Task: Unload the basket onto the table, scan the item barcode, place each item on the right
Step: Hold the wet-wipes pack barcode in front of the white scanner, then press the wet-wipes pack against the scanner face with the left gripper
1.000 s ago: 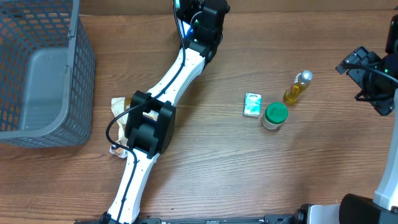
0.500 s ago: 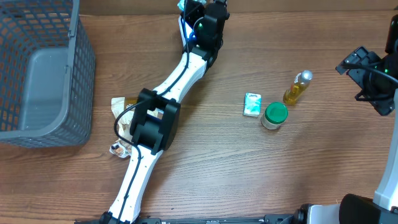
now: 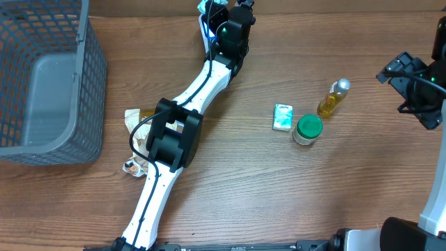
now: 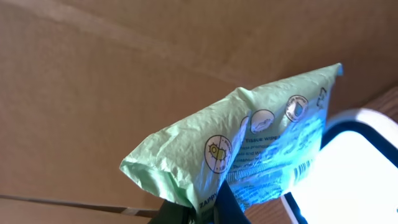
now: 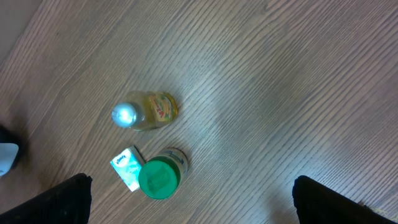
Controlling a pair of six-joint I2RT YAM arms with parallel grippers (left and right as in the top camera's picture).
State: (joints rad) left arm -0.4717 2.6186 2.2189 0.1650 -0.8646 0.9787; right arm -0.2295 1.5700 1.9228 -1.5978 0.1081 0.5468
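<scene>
L gripper [image 4: 202,211] clamped shut on green wipes pack [image 4: 249,149], centre of wrist frame, its barcode end next to a lit white panel [image 4: 348,168] lower right. R gripper [image 5: 193,190] wide open, holding nothing. Bottle [image 5: 144,112], green-lid jar [image 5: 160,177] & small packet [image 5: 126,167] sit on table, left-centre of R wrist frame.

A wood-grain table [image 5: 273,81] fills the right wrist view. On its left half stands a small bottle of yellow liquid [image 5: 149,111] with a silver cap. Below it sits a green-lidded jar [image 5: 159,179], and a small teal-and-white packet [image 5: 127,168] lies just beside the jar's left edge. The right gripper [image 5: 191,200] shows only its dark fingertips [image 5: 61,200] (both bottom corners), spread wide with nothing between them.
</scene>
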